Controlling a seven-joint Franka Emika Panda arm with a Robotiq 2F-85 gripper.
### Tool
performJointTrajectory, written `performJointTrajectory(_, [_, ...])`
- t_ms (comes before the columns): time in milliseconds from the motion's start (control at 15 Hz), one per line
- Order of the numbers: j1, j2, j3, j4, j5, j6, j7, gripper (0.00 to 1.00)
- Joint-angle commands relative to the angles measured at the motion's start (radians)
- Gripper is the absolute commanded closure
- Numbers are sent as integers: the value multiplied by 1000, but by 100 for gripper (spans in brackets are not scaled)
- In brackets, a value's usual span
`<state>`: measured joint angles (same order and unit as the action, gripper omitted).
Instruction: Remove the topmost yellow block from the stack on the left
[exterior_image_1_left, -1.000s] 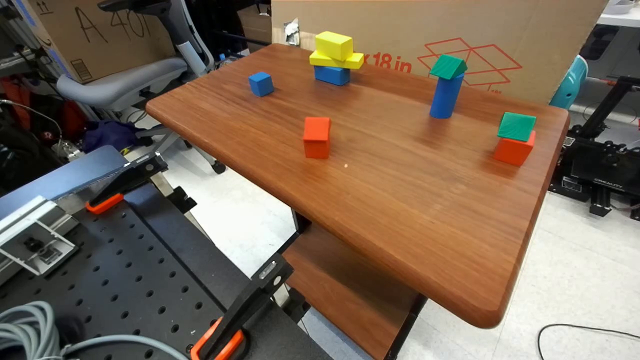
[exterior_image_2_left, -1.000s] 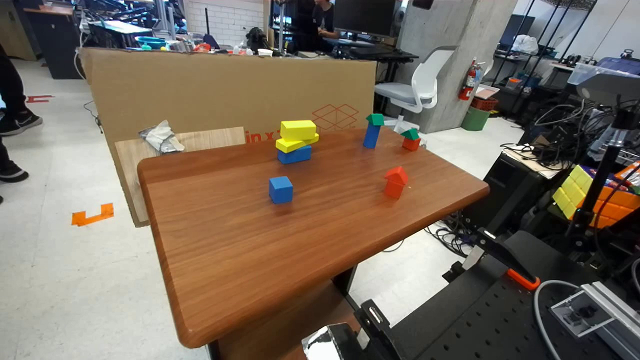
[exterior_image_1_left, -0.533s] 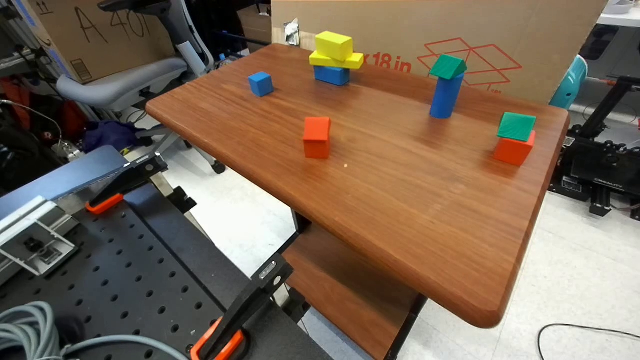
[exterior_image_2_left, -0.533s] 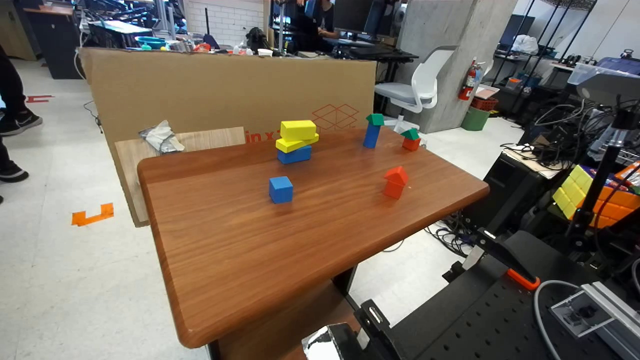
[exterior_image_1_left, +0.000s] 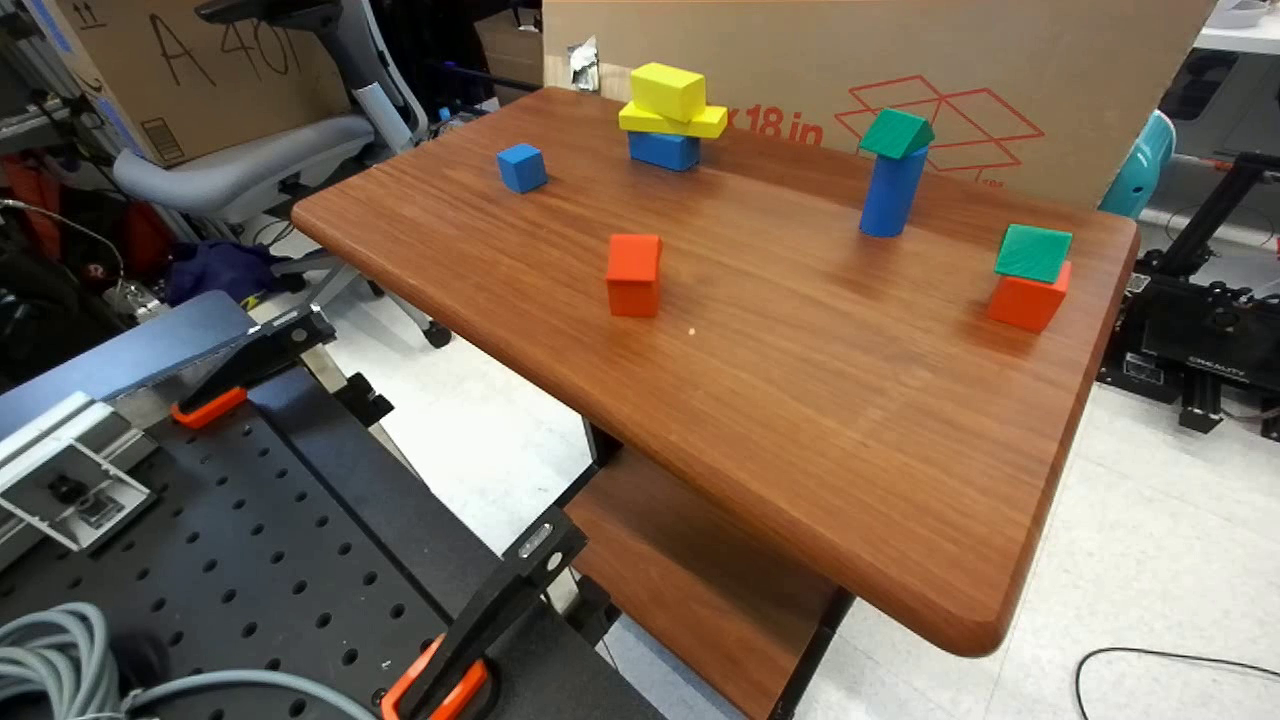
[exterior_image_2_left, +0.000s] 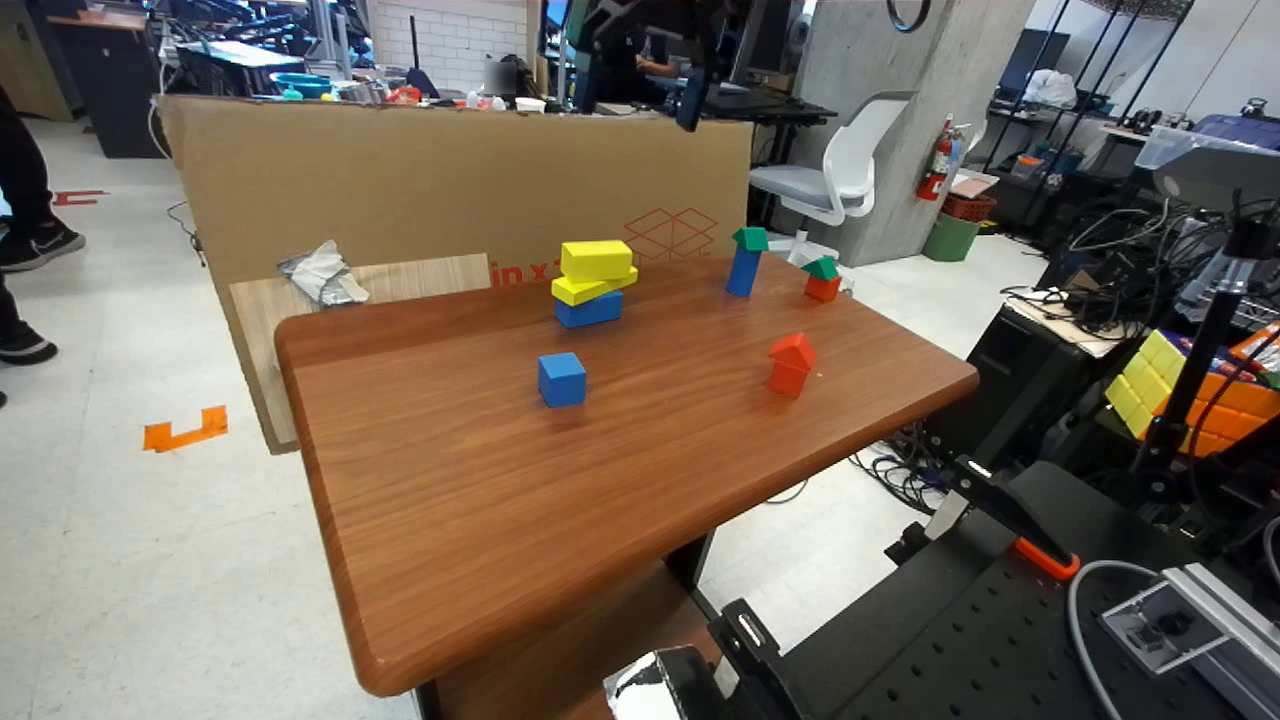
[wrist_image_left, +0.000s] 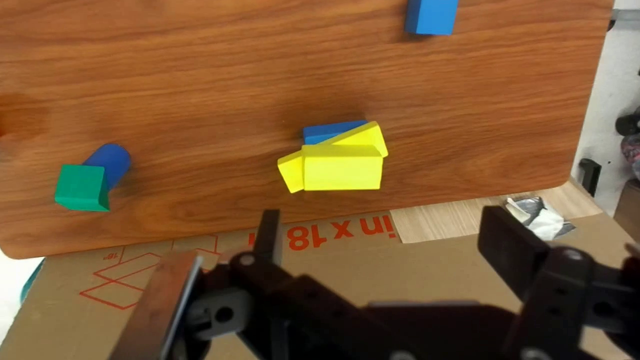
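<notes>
The topmost yellow block (exterior_image_1_left: 668, 92) sits on a flatter, longer yellow block (exterior_image_1_left: 712, 122), which lies crosswise on a blue block (exterior_image_1_left: 664, 150). This stack stands near the table's back edge in both exterior views, with the topmost yellow block (exterior_image_2_left: 596, 261) also on top there. In the wrist view the topmost yellow block (wrist_image_left: 342, 168) is near the middle, ahead of the fingertips. My gripper (wrist_image_left: 381, 222) is open, with nothing between its fingers. In an exterior view the gripper (exterior_image_2_left: 640, 98) hangs at the top edge, above the stack and apart from it.
A blue cube (exterior_image_2_left: 562, 380) stands in front of the stack. A blue post with a green top (exterior_image_1_left: 893, 190), a green-and-red pair (exterior_image_1_left: 1030, 280) and a red pair (exterior_image_2_left: 790, 365) stand on the table (exterior_image_1_left: 850, 420). A large cardboard sheet (exterior_image_2_left: 400, 190) rises behind the table.
The dark gripper has come down into view at the top of an exterior view, above the stack. The blocks have not moved.
</notes>
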<state>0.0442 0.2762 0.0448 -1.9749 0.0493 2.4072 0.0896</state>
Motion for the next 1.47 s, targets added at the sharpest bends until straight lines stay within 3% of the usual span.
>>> performJointTrajectory(0, [14,94,-25,83,-45,19,40,0])
performJointTrajectory(1400, [82,347,-77,279,-88,-93,166,0])
